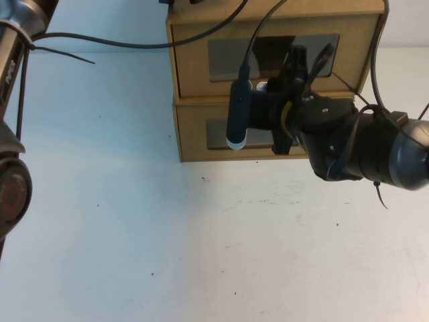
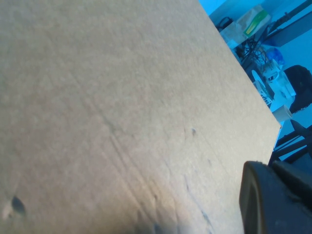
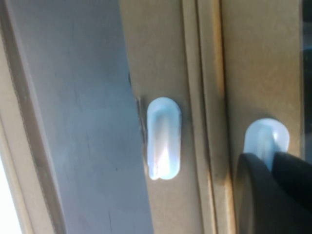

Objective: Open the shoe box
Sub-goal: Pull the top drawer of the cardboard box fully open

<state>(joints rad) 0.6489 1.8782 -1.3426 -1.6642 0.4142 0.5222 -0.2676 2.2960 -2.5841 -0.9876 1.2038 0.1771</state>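
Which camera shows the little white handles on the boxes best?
The right wrist view: close up, one handle shows whole, the other handle partly behind the right gripper at it. In the high view the right arm mostly hides them on the boxes. The left wrist view shows only the left gripper beside a brown surface.

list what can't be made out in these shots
- Right pincer at the upper box front: its hold on the handle, covered by the pincer itself, right wrist view.
- Left pincer: cut off by the left wrist view's edge, outside the high view; which cardboard it faces is unclear.
- That box's top: cut off by the high view's edge.
- Lower box front: partly behind the right arm, high view.
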